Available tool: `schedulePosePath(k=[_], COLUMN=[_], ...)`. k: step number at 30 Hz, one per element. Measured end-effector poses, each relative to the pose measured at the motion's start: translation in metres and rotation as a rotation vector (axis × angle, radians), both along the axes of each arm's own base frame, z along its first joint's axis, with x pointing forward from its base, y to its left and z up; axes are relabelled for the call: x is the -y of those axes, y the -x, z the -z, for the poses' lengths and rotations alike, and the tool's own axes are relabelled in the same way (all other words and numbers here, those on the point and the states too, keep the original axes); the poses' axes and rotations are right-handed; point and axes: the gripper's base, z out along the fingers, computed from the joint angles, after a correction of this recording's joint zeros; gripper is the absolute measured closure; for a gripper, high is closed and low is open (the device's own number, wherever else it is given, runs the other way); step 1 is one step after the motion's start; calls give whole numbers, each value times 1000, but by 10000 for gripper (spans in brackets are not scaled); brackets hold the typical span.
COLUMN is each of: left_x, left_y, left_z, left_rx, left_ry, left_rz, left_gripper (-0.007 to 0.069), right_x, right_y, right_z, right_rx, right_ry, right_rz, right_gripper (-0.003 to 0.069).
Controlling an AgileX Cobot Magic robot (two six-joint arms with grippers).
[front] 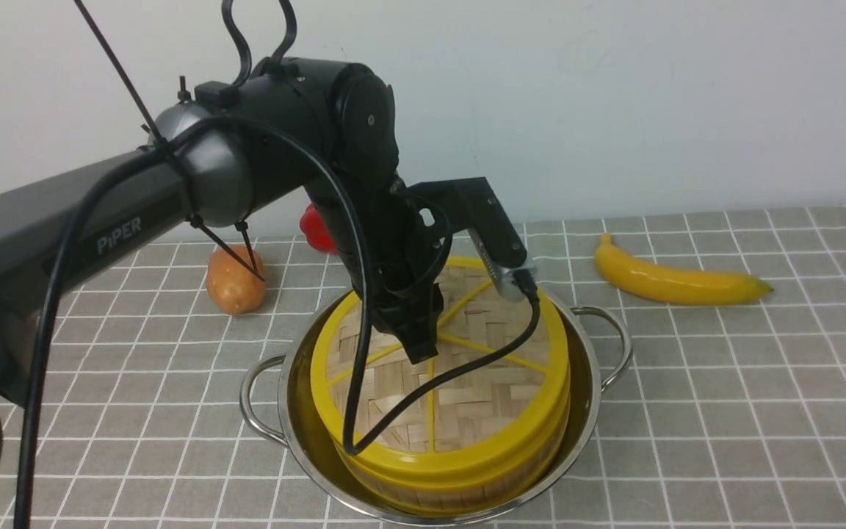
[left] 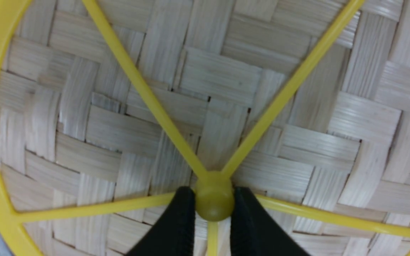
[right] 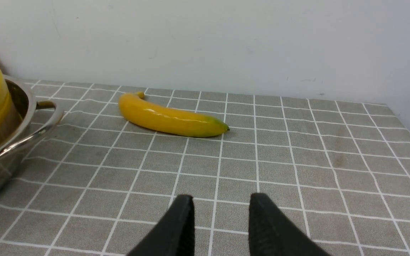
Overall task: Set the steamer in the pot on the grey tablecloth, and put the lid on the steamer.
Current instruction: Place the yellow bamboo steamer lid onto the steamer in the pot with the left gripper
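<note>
The pot point(front: 586, 367) stands on the grey tablecloth point(front: 724, 382) with the steamer point(front: 467, 481) inside it. The lid point(front: 474, 400) lies flat on top of the steamer and hides its contents. My left gripper point(front: 423, 354) points down at the lid's centre. In the left wrist view my left gripper point(left: 214, 200) has a black finger point(left: 182, 220) pressed on each side of the yellow hub of the lid point(left: 219, 78). My right gripper point(right: 221, 208) is open and empty, low over the tablecloth point(right: 297, 160), to the right of the pot point(right: 23, 137). It does not show in the front view.
A yellow banana point(front: 676, 283) lies on the cloth at the back right; it also shows in the right wrist view point(right: 169, 117). An orange tuber point(front: 236, 283) and a red object point(front: 316, 229) sit behind the pot on the left. A white wall closes the back.
</note>
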Motion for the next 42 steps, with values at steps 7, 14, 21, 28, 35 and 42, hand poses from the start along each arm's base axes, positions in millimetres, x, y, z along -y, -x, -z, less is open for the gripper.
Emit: schedulePosePath(k=[7, 14, 21, 28, 35, 42], left_x=[1, 1, 2, 3, 10, 20], left_y=[0, 0, 0, -1, 4, 9], left_z=[0, 0, 3, 4, 4, 3], left_rx=[-2, 0, -15, -21, 3, 37], left_ry=[5, 5, 14, 15, -26, -69], left_rz=[9, 16, 18, 18, 60, 75], left_gripper=[505, 505, 505, 505, 505, 505], right_x=[0, 0, 0, 0, 0, 0], right_y=[0, 0, 0, 0, 0, 0], right_z=[0, 0, 0, 0, 0, 0], right_rx=[0, 0, 0, 0, 0, 0], right_ry=[0, 0, 0, 0, 0, 0], right_rz=[0, 0, 0, 0, 0, 0], right_gripper=[416, 416, 416, 416, 416, 416])
